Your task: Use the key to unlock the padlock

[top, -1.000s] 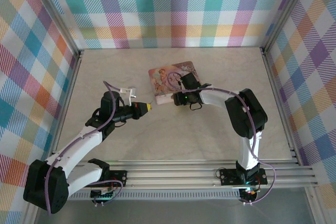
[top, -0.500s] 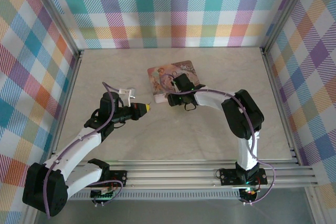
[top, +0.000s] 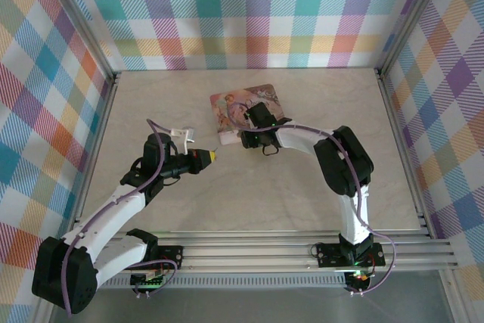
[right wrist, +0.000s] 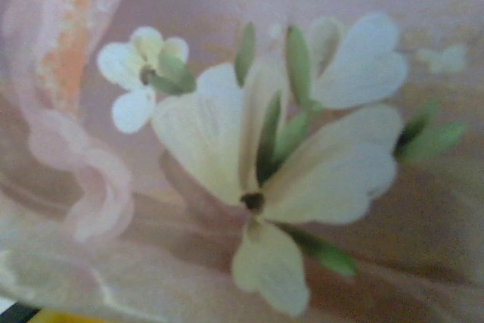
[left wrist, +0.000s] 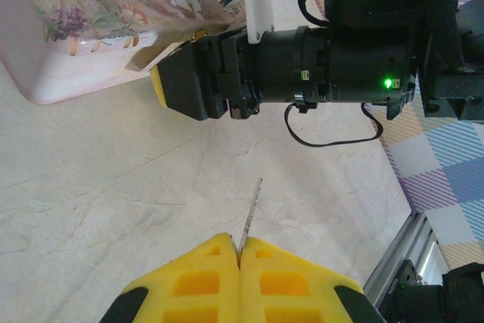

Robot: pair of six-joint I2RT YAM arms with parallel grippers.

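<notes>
Overhead; both wrist views near tin (left wrist: 83, 51)

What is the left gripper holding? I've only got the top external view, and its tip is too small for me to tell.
Observer: The left gripper is shut on the key. The thin metal blade sticks out from between the yellow pads.
Operator: Where is the blade pointing?
Observer: Toward the black body behind the right gripper, with bare table between them.
Operator: How close is the right gripper to the tin?
Observer: Its yellow tip sits right at the edge of the pink floral tin. That gripper is partly open.
Operator: And the right wrist camera?
Observer: It shows a blurred close-up of the tin's white flower print.
</notes>
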